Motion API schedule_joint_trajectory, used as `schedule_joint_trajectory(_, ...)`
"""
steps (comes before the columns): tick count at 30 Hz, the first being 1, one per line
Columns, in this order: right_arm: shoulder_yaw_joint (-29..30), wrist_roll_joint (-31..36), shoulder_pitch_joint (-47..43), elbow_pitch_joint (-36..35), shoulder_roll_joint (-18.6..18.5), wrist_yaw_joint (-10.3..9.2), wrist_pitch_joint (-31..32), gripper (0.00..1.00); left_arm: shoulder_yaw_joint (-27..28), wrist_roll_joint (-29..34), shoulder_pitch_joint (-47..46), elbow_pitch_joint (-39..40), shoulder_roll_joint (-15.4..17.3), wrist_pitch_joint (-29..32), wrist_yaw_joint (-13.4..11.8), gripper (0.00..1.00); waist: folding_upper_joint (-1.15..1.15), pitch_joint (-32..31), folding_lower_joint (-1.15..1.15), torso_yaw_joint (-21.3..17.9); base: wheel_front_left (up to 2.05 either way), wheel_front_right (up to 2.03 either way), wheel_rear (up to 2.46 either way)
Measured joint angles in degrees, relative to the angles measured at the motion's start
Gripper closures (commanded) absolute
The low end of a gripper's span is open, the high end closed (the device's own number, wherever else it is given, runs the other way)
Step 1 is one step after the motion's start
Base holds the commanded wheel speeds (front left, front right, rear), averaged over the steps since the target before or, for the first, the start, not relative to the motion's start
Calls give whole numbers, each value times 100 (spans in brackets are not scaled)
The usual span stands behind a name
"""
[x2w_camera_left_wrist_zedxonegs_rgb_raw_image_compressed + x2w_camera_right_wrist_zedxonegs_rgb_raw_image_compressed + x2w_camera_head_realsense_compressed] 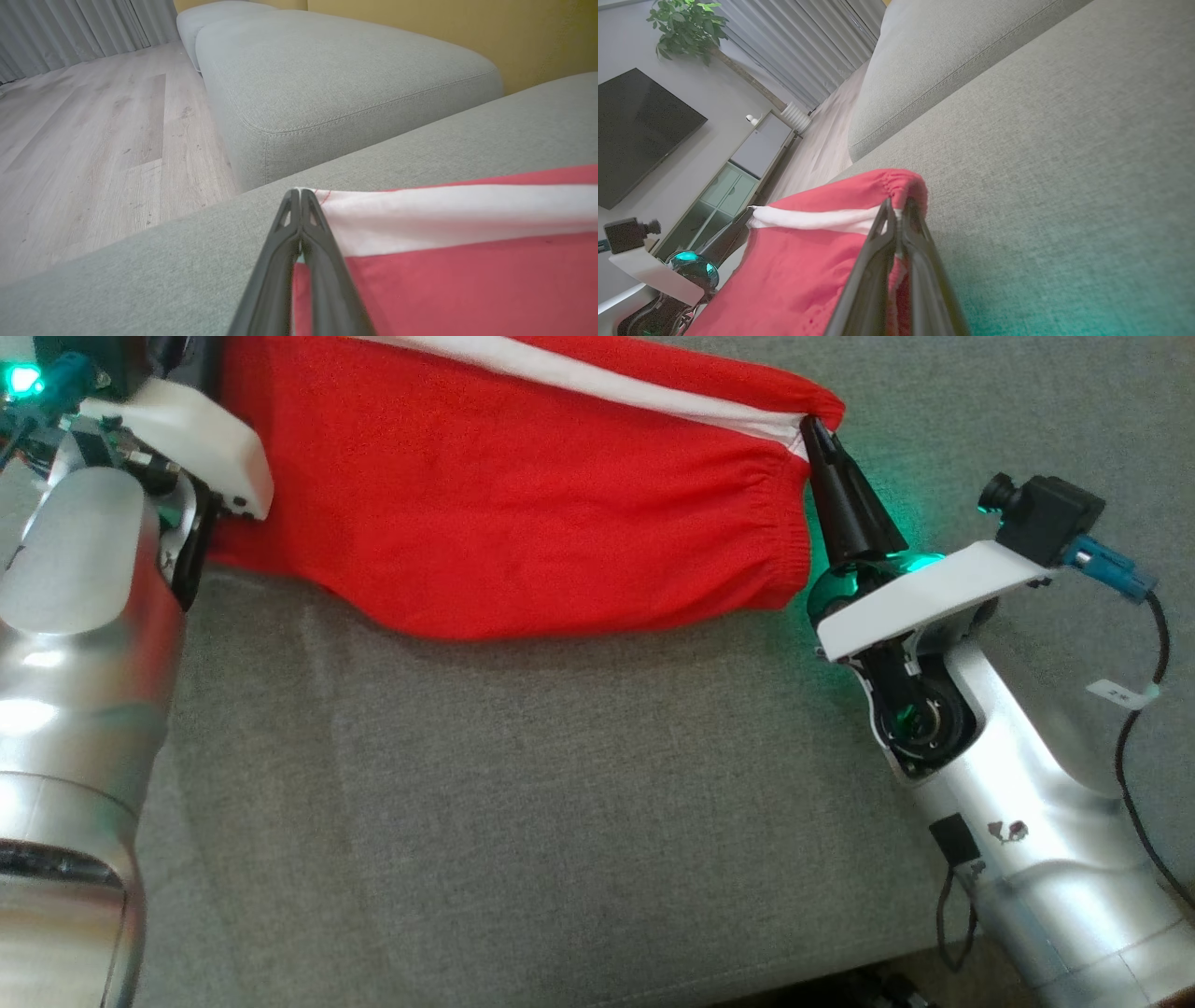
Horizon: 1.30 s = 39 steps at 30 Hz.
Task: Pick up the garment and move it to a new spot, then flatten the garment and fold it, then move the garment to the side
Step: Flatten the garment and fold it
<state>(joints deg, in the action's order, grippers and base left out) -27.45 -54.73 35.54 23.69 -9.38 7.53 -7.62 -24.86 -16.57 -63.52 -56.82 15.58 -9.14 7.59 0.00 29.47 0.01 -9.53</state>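
The right claw point(899, 205) pinches the garment point(798, 261) at its waistband, over the grey cushion point(1041, 140).

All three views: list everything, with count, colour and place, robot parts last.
shorts: one, red and white, stretched between the grippers above the sofa
sofa: one, grey, under the shorts
seats: two, grey, beyond the sofa
floor: one, pale wood, beside the seats
curtains: one set, grey, at the floor's far end
TV: one, black, wall-mounted
plant: one, green, beside the TV
cabinet: one, pale, below the TV
left gripper: one, dark, shut on a shorts corner
right gripper: one, dark, shut on the waistband end
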Motion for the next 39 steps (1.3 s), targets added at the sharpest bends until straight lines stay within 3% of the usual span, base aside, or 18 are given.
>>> schedule_joint_trajectory(1,-30,-33,23,5,8,0,-5,39,-2,1,-8,-70,-1,-56,-1,18,0,11,0,-22,0,0,0)
schedule_joint_trajectory(2,-59,-52,32,14,8,0,-32,0,-18,1,-17,-135,-4,-97,-1,0,0,16,0,-38,0,0,0)
schedule_joint_trajectory(9,-261,-22,5,178,-31,0,-413,0,-55,-93,-15,-561,-62,-385,-54,0,0,-151,-1,-6,0,0,0)
schedule_joint_trajectory(12,-210,302,-22,341,-112,0,-569,0,78,-231,131,-584,-138,-474,-57,0,0,-272,-1,33,0,0,0)
schedule_joint_trajectory(16,300,1076,-225,561,-179,0,-660,0,132,-388,518,-581,-250,-514,-54,0,0,-431,-1,87,0,0,0)
schedule_joint_trajectory(19,1076,1917,-446,478,-116,0,-669,0,168,-485,808,-564,-380,-515,-53,0,0,-517,-1,135,0,0,0)
schedule_joint_trajectory(24,2054,3182,-877,181,252,0,-676,0,205,-614,1101,-512,-587,-516,-51,0,0,-568,-2,202,0,0,0)
schedule_joint_trajectory(33,2555,3717,-1159,-1,533,0,-676,0,205,-671,1021,-844,-599,-554,-52,0,0,-501,-2,138,0,0,0)
schedule_joint_trajectory(39,2675,3966,-1169,-83,561,0,-676,0,145,-671,829,-1213,-682,-196,-114,0,0,-531,-1,119,0,0,0)
